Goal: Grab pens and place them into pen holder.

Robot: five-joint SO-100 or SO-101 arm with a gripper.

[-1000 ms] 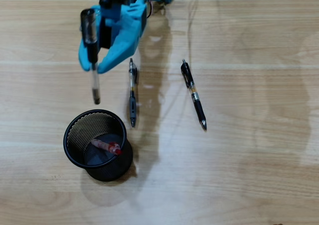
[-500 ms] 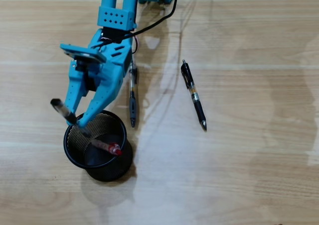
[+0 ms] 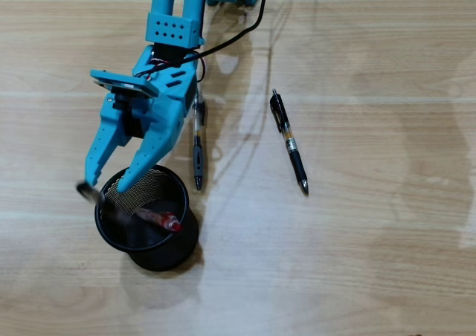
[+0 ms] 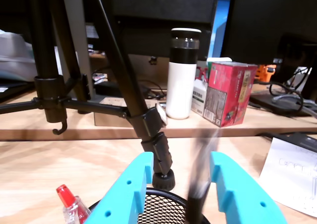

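Overhead view: the blue two-finger gripper (image 3: 106, 181) hangs over the rim of the round black wire-mesh pen holder (image 3: 175, 243).
Gripper: jaws spread, released; a blurred black-capped clear pen (image 3: 95, 198) sits just below its fingertips, tipping into the cup.
Holder: the red and clear pen (image 3: 158, 219) lies inside.
Worktop (image 3: 372, 224): the grey-sleeved clear pen (image 3: 198, 139) lies beside the gripper; the black pen (image 3: 288, 141) lies well apart.
Handling: light, stiff, slick; likely best pinched mid-barrel.

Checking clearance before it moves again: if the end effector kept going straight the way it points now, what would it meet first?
Most likely the pen holder: the end effector points down at its near rim, fingers apart, with a blurred pen between them over the cup. Depth is unclear, so it may pass just inside the rim.
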